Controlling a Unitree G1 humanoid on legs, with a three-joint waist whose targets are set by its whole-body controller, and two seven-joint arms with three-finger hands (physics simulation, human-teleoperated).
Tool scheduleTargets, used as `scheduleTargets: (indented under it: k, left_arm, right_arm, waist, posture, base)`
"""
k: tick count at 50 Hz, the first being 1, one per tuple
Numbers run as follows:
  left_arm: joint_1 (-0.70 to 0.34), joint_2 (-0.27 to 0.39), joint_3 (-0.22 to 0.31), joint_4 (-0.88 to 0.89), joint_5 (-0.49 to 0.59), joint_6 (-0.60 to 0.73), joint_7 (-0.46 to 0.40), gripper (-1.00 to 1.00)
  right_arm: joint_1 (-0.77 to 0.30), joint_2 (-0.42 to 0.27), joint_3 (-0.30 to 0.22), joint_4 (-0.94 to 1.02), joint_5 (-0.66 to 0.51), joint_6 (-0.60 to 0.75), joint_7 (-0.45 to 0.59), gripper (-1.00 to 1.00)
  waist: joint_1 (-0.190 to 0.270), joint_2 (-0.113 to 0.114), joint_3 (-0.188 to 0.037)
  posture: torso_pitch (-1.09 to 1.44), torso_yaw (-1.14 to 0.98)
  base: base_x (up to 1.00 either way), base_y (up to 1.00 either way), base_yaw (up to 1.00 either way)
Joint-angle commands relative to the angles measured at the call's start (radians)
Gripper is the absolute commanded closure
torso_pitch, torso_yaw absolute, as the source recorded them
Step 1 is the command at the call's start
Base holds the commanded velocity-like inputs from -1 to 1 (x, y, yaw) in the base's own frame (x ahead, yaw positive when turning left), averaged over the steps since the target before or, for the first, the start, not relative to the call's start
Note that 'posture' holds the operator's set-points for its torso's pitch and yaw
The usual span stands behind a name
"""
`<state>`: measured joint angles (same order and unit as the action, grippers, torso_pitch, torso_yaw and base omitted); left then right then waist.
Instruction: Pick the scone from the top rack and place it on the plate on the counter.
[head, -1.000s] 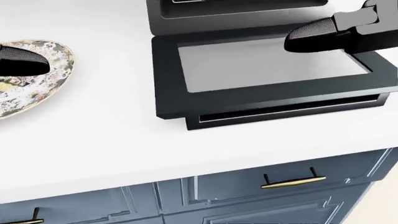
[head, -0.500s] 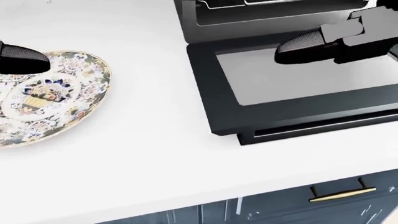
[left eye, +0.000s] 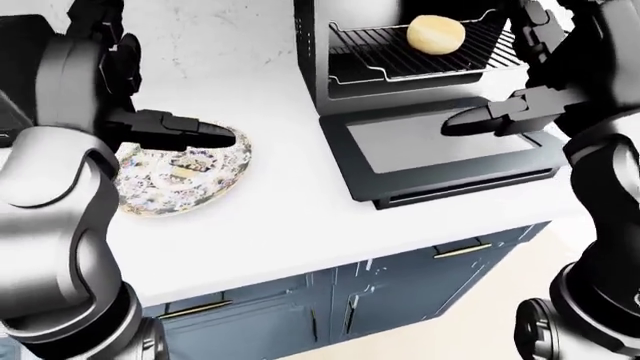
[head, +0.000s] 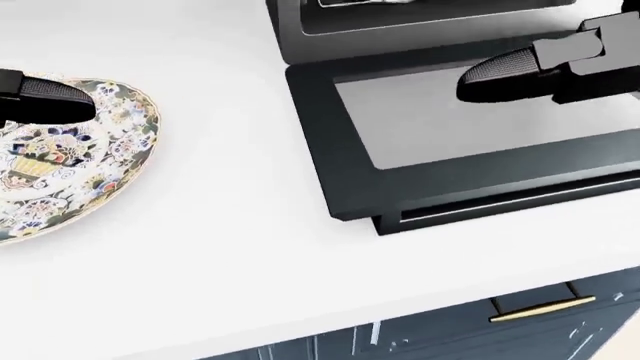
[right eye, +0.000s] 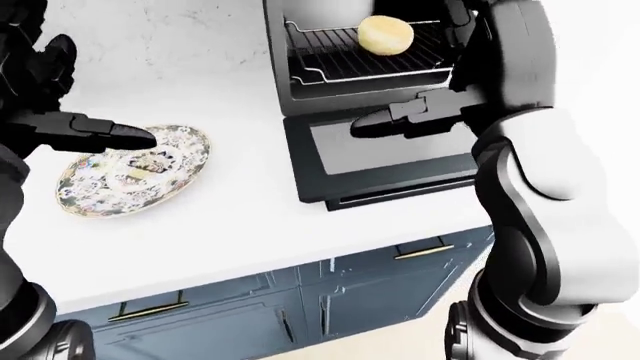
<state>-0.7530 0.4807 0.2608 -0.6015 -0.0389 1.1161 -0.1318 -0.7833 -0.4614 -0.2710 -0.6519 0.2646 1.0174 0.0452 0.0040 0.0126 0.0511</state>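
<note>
The little oven (left eye: 420, 82) sits on the white counter (left eye: 290, 217) with its door (head: 470, 142) folded down flat. The scone (left eye: 436, 34) is still inside, resting on the top rack (left eye: 420, 56), and nothing touches it.

The right hand (left eye: 480, 118) hangs over the open door, just below the rack, with its fingers stretched out long and holding nothing. The left hand (left eye: 195, 133) is well away from the oven, over the far edge of the flowery plate (left eye: 185, 176), fingers out straight and empty too.

In the head view the whole picture has slid a bit since a moment ago: the oven door and the plate both sit more to the left now, and the oven's inside has slipped up out of sight. So the robot's head or body moved, not the things. The right hand kept about the same spot over the door.

I think the robot is still lining itself up. The grab has not begun. Next, the right hand needs to go up and in toward the scone.
</note>
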Motion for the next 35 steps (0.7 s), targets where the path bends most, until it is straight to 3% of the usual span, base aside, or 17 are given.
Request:
scheduleTargets:
  k: [1,5,8,9,11,12,14,16,19,20,22,29,30,35]
  left_arm:
    - [-0.025,0.019,0.022,-0.031,0.017,-0.031,0.006,-1.0]
    - [-0.031,0.021,0.02,-0.033,0.021,-0.024,0.0,-1.0]
    - [-0.03,0.023,0.021,-0.036,0.026,-0.021,-0.006,-1.0]
    - [-0.029,0.024,0.02,-0.037,0.028,-0.02,-0.008,-1.0]
    - [-0.033,0.024,0.022,-0.038,0.03,-0.017,-0.01,-1.0]
    - [-0.034,0.023,0.02,-0.039,0.031,-0.017,-0.012,-1.0]
    - [-0.032,0.022,0.02,-0.038,0.036,-0.019,-0.013,-1.0]
    - [-0.035,0.021,0.019,-0.034,0.039,-0.021,-0.013,-1.0]
    - [-0.037,0.019,0.016,-0.028,0.043,-0.026,-0.015,-1.0]
    - [-0.037,0.02,0.016,-0.027,0.043,-0.027,-0.016,-1.0]
    - [-0.041,0.021,0.017,-0.024,0.046,-0.027,-0.018,-1.0]
    - [-0.051,0.027,0.021,-0.027,0.046,-0.019,-0.024,-1.0]
    - [-0.049,0.027,0.018,-0.025,0.048,-0.022,-0.024,-1.0]
    - [-0.043,0.024,0.019,-0.028,0.051,-0.025,-0.025,-1.0]
  right_arm:
    - [-0.033,-0.012,-0.009,-0.031,0.002,-0.038,-0.004,-1.0]
    - [-0.03,-0.013,-0.016,-0.034,0.011,-0.039,-0.008,-1.0]
    - [-0.026,-0.017,-0.019,-0.036,0.017,-0.038,-0.01,-1.0]
    - [-0.025,-0.018,-0.021,-0.037,0.019,-0.039,-0.012,-1.0]
    - [-0.024,-0.024,-0.017,-0.038,0.02,-0.035,-0.014,-1.0]
    - [-0.024,-0.027,-0.013,-0.037,0.016,-0.035,-0.015,-1.0]
    - [-0.025,-0.028,-0.011,-0.032,0.01,-0.029,-0.016,-1.0]
    - [-0.031,-0.026,-0.018,-0.029,0.011,-0.027,-0.02,-1.0]
    - [-0.035,-0.025,-0.014,-0.025,0.011,-0.032,-0.023,-1.0]
    - [-0.037,-0.026,-0.013,-0.023,0.01,-0.031,-0.023,-1.0]
    - [-0.044,-0.028,-0.011,-0.018,0.011,-0.031,-0.022,-1.0]
    - [-0.051,-0.027,-0.015,-0.017,0.019,-0.046,-0.019,-1.0]
    - [-0.049,-0.034,-0.009,-0.017,0.014,-0.045,-0.018,-1.0]
    - [-0.044,-0.03,-0.01,-0.016,0.012,-0.051,-0.017,-1.0]
  waist:
    - [0.008,-0.007,-0.027]
    - [0.0,0.011,-0.026]
    - [-0.007,0.047,-0.023]
    - [-0.005,0.026,-0.027]
    - [-0.003,0.045,-0.029]
    - [-0.004,0.032,-0.013]
    - [-0.005,0.014,-0.011]
    - [-0.001,-0.004,0.006]
    - [0.015,-0.051,0.002]
    - [0.012,-0.033,0.008]
    - [0.012,-0.03,-0.005]
    - [0.007,-0.014,-0.012]
    - [0.01,-0.012,-0.035]
    - [0.006,0.004,-0.029]
  posture:
    - [0.0,0.0]
    - [0.0,0.0]
    - [0.0,0.0]
    - [0.0,0.0]
    - [0.0,0.0]
    - [0.0,0.0]
    - [0.0,0.0]
    - [0.0,0.0]
    - [0.0,0.0]
    - [0.0,0.0]
    - [0.0,0.0]
    - [0.0,0.0]
    - [0.0,0.0]
    - [0.0,0.0]
  base:
    - [0.0,0.0,0.3]
    - [0.0,0.0,0.31]
    - [0.0,0.0,0.3]
    - [0.0,0.0,0.3]
    - [0.0,0.0,0.3]
    - [0.0,0.0,0.03]
    - [0.0,0.0,0.0]
    - [0.0,0.0,0.0]
    - [0.0,0.0,0.0]
    - [0.0,0.0,0.0]
    - [0.0,0.0,0.0]
    - [0.0,0.0,0.01]
    - [0.0,0.0,0.29]
    - [0.0,0.0,0.31]
